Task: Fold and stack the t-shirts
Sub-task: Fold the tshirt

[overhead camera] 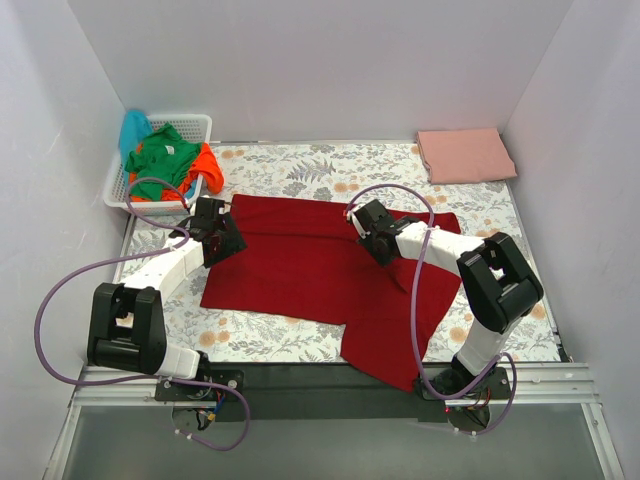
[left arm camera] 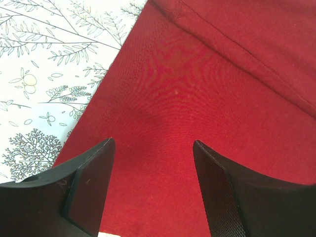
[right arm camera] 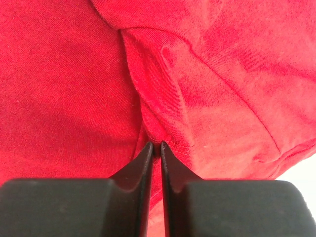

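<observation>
Two arms are working on a dark red t-shirt (overhead camera: 300,265) that is lying spread across the middle of the leaf-printed table (overhead camera: 270,335), its long axis running left to right and one corner trailing toward the near right edge; the right gripper (right arm camera: 155,144) is pinching a raised ridge of the red cloth, jaws drawn almost together on it, at the shirt's far side a little right of centre; the left gripper (left arm camera: 153,148) is hanging with its jaws apart and holding nothing, directly over the shirt's left edge, the cloth lying beneath it and off to its right; a folded salmon pink t-shirt (overhead camera: 465,155) is sitting in the far right corner, well apart; a green t-shirt (overhead camera: 165,150), an orange t-shirt (overhead camera: 208,168) and a turquoise t-shirt (overhead camera: 133,128) are waiting in the white basket (overhead camera: 200,122) at far left. The left edge looks like the next thing to take, and the left arm is plainly the nearer one to it.
</observation>
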`<control>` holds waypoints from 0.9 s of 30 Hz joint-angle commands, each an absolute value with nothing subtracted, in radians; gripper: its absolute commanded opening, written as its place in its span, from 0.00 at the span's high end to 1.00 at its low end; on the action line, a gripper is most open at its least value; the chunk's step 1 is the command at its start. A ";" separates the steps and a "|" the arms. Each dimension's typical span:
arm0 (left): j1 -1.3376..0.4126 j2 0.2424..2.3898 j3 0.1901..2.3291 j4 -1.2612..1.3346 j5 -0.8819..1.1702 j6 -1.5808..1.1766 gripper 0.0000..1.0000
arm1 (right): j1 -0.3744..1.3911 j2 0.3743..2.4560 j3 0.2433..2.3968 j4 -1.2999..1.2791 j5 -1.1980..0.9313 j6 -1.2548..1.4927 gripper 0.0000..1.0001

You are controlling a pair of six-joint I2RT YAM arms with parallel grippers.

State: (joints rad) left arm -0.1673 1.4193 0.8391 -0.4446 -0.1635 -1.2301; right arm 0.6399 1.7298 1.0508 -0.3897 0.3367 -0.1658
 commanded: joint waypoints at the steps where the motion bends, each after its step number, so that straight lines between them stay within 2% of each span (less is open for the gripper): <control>1: -0.170 1.413 0.865 -0.451 -0.158 -1.221 0.36 | 0.638 1.744 1.077 -0.374 0.340 -0.176 0.88; 4: -0.170 1.411 0.864 -0.451 -0.160 -1.221 0.37 | 0.638 1.738 1.077 -0.379 0.338 -0.173 0.99; 14: -0.170 1.414 0.864 -0.451 -0.158 -1.221 0.37 | 0.643 1.692 1.135 -0.495 0.100 -0.025 0.99; 27: -0.170 1.420 0.865 -0.451 -0.158 -1.221 0.37 | 0.641 1.824 1.282 -0.545 -0.084 0.127 0.99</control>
State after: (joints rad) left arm -0.1673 1.4197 0.8391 -0.4450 -0.1608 -1.2301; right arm 0.6399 1.7924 1.2198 -0.5167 -0.0212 0.0689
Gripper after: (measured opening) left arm 0.633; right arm 0.022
